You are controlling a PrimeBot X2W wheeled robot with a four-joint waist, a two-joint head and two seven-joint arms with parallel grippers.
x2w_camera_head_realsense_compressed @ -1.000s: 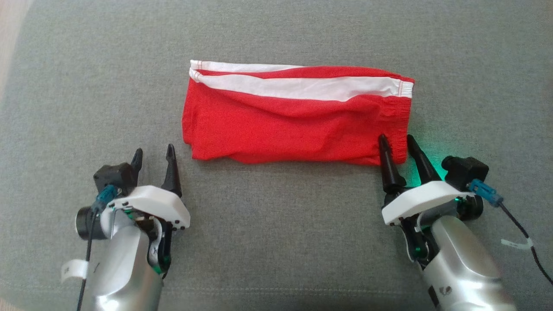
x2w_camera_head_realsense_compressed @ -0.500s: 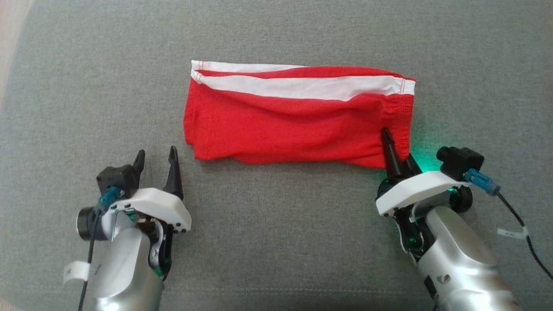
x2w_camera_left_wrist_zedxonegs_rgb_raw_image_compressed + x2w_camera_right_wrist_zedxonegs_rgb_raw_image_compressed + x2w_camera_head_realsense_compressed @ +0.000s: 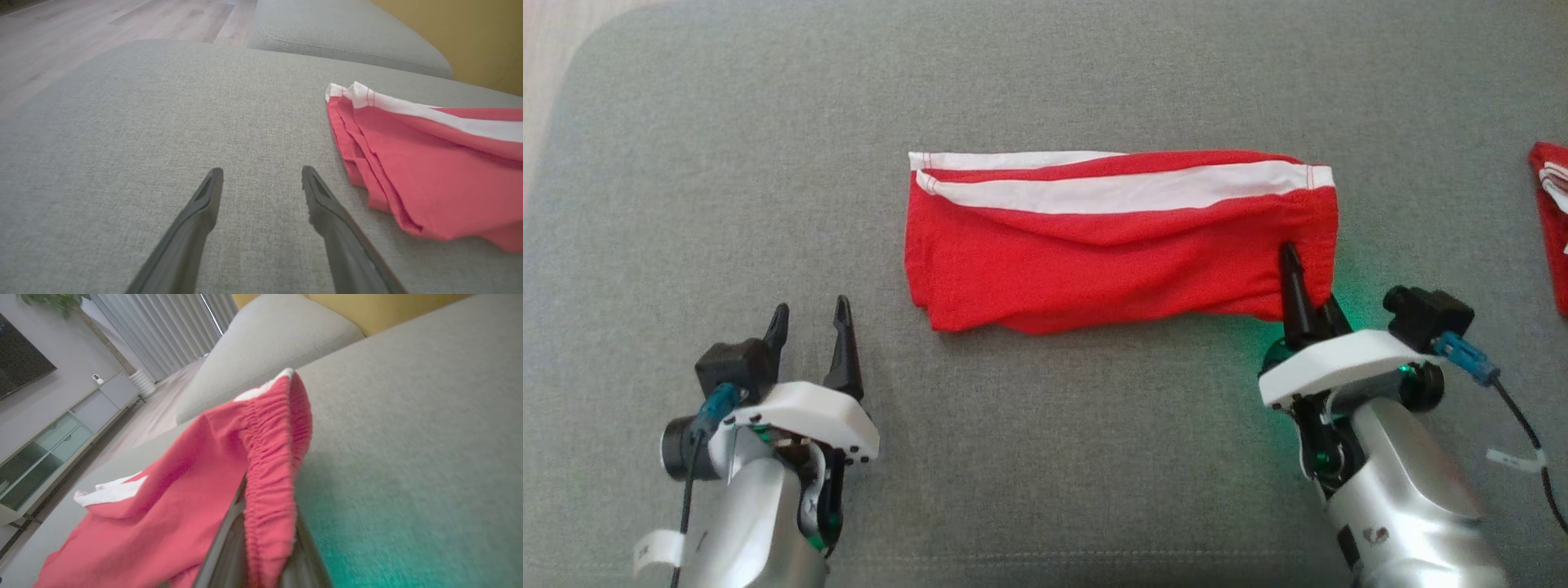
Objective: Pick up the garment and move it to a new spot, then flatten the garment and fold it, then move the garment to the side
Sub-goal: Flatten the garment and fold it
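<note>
The red fabric garment (image 3: 1111, 261), with a white stripe along its far edge, lies folded into 1 long rectangle near the middle of the grey fabric sofa cushion (image 3: 1045, 82). Its gathered elastic end, toward the cushion's right, is pinched in the right gripper (image 3: 1307, 286) jaws.

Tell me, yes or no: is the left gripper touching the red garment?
No: the left gripper hovers open over bare cushion, apart from the red garment.
</note>
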